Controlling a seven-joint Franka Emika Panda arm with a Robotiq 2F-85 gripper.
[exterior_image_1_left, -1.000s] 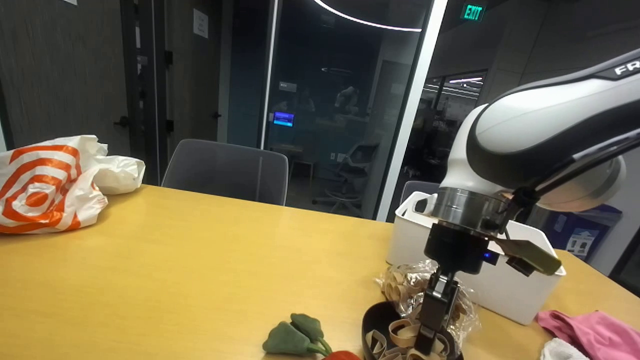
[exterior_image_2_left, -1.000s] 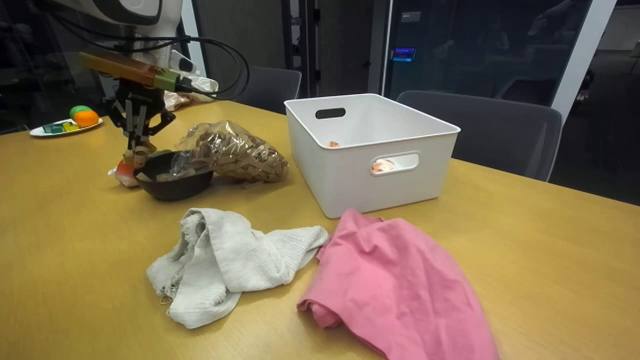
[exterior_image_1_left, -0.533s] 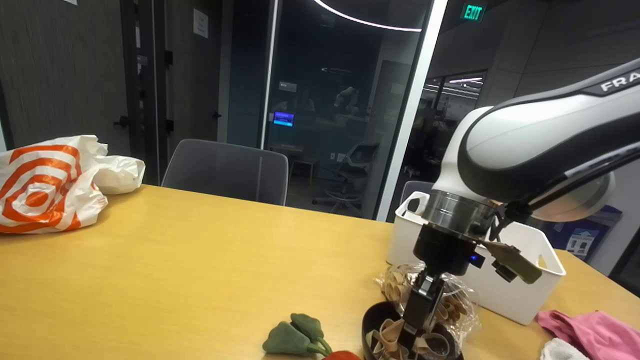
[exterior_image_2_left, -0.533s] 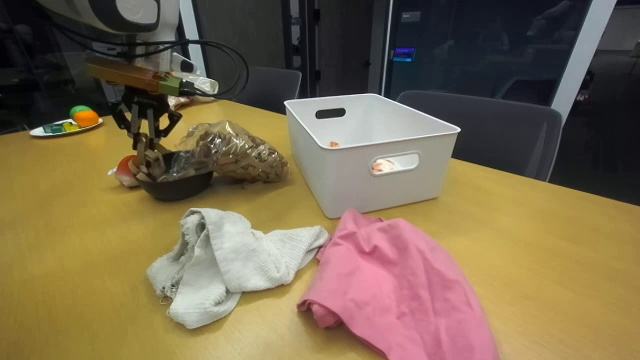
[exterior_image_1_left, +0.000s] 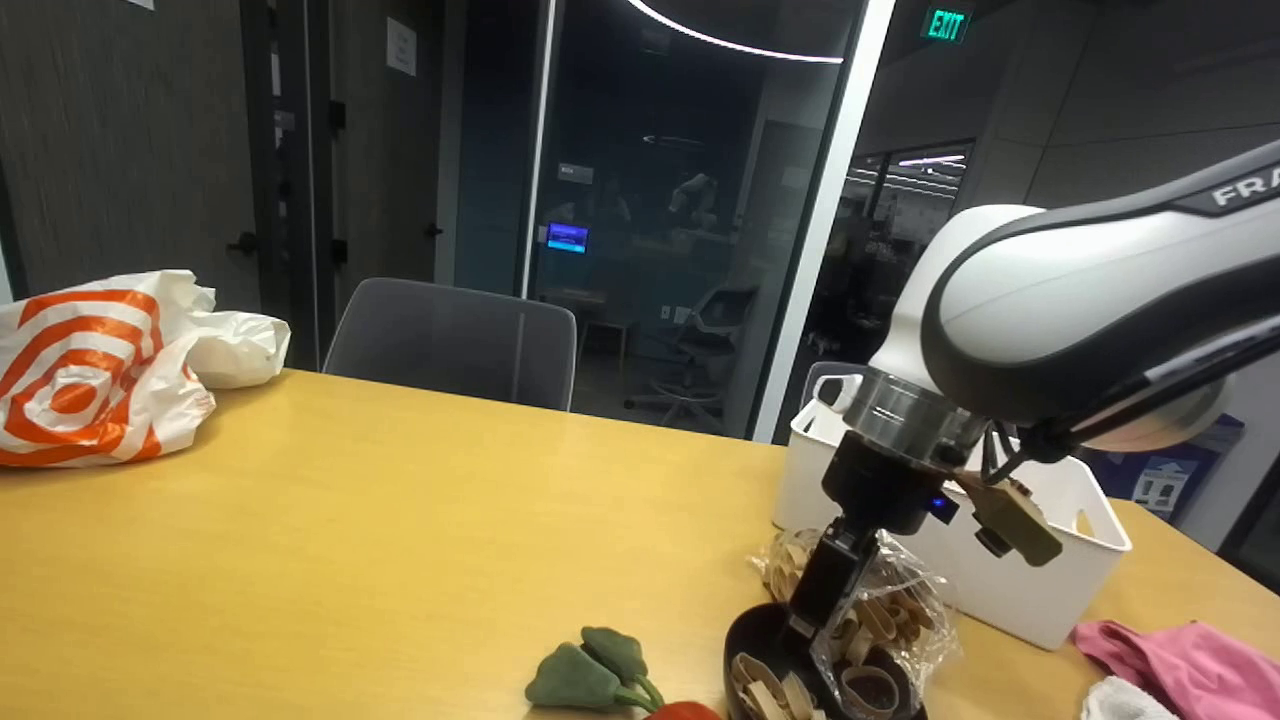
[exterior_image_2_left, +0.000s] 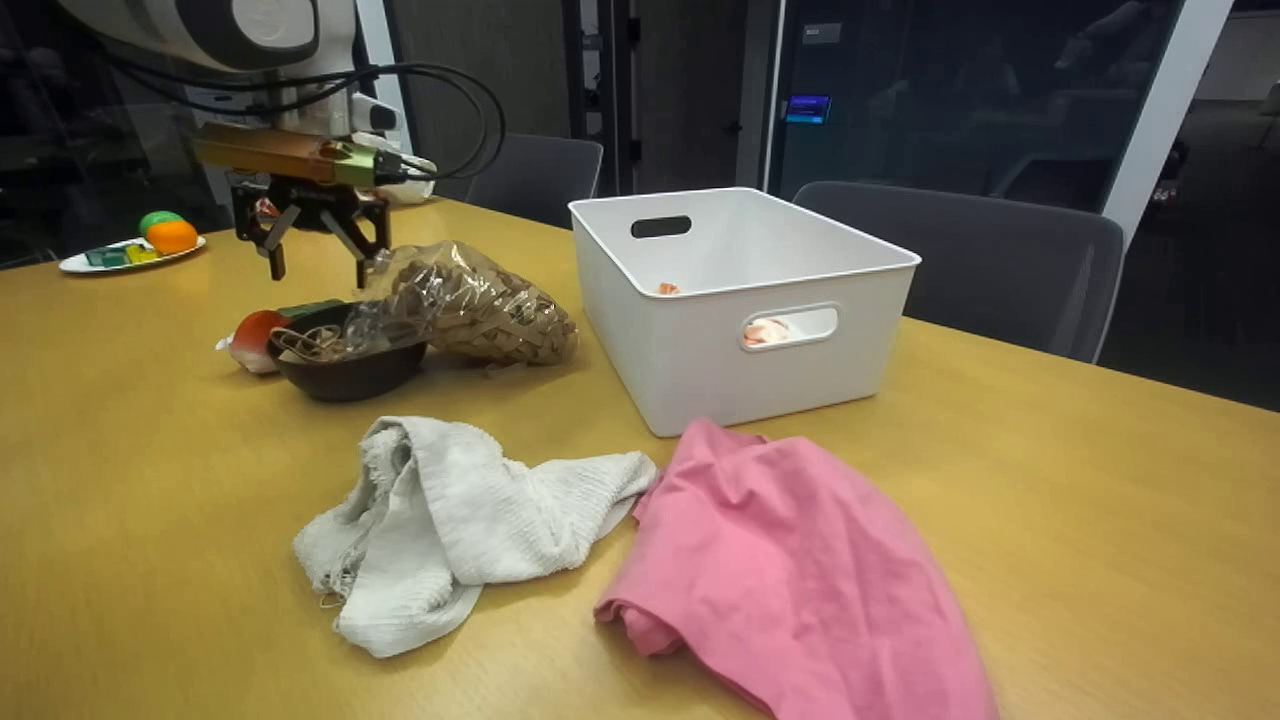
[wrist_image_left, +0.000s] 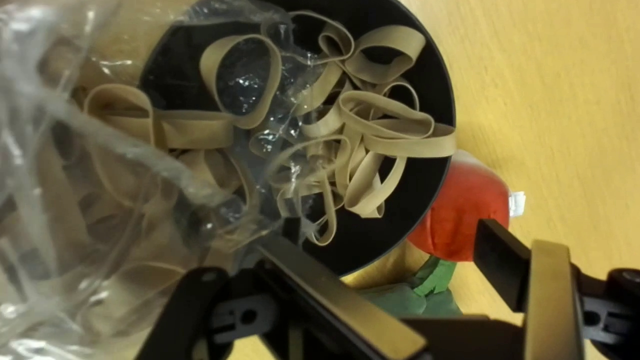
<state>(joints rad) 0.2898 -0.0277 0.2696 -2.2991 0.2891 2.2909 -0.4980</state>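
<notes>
My gripper (exterior_image_2_left: 320, 270) hangs above the black bowl (exterior_image_2_left: 345, 378) with its jaws spread wide and nothing between them. Inside the bowl lies a loose tangle of tan flat loops (wrist_image_left: 385, 122), partly covered by clear plastic. That plastic belongs to a bag (exterior_image_2_left: 480, 315) full of similar tan loops, leaning over the bowl's rim. In the wrist view one finger overlaps the edge of the plastic; whether they touch I cannot tell. Against the bowl's outer side sits a red and white soft toy (wrist_image_left: 465, 210) with green leaves (wrist_image_left: 405, 300).
A white bin (exterior_image_2_left: 760, 360) stands beside the bag, with something orange and white inside. Nearer that camera lie a white cloth (exterior_image_2_left: 460, 530) and a pink cloth (exterior_image_2_left: 790, 580). A plate (exterior_image_2_left: 75, 264) of toy food and a Target shopping bag (exterior_image_1_left: 110, 370) are farther off.
The jaws were closed down at the bowl a second ago, then partly parted with tan loops at their tips. Now they are wide apart, and the loops lie in the bowl.
</notes>
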